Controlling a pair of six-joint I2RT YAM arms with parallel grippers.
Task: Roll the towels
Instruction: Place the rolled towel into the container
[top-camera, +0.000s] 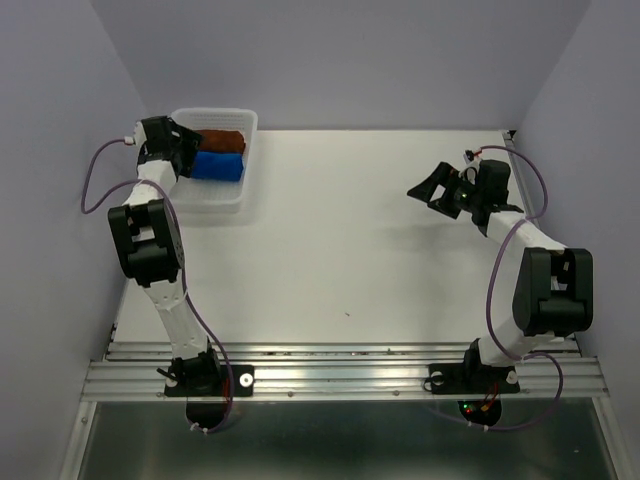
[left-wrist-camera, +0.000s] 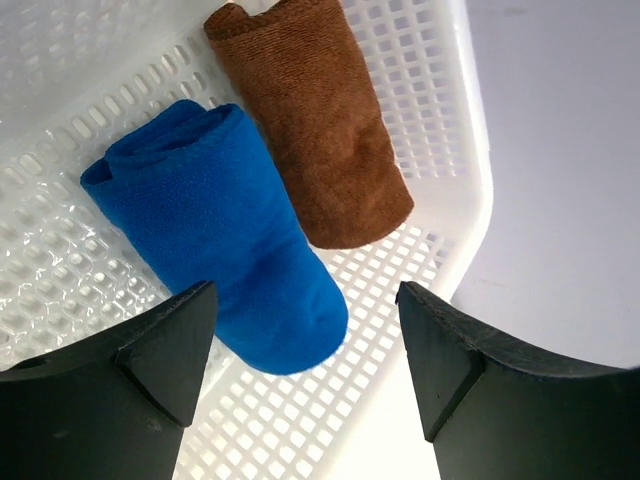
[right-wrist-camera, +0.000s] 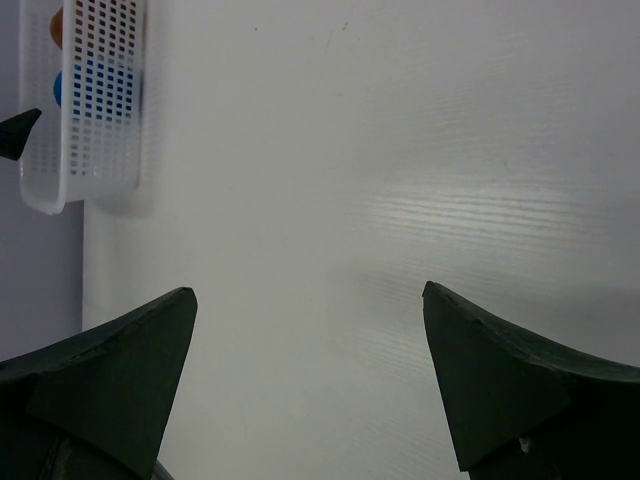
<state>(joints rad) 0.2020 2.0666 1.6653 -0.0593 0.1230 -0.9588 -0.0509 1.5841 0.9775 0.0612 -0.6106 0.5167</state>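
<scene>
Both rolls are in the basket (left-wrist-camera: 470, 150), blue towel (left-wrist-camera: 220, 230) and brown towel (left-wrist-camera: 320, 130) side by side and touching, brown at the far wall. My left gripper (left-wrist-camera: 305, 300) hangs right over the basket, jaws wide and empty. My right gripper (right-wrist-camera: 310, 300) is well away from it, also spread and holding nothing. These look soft, light and squishy, so I'd pinch across the middle of a roll. Grab an end and it probably unravels.
</scene>
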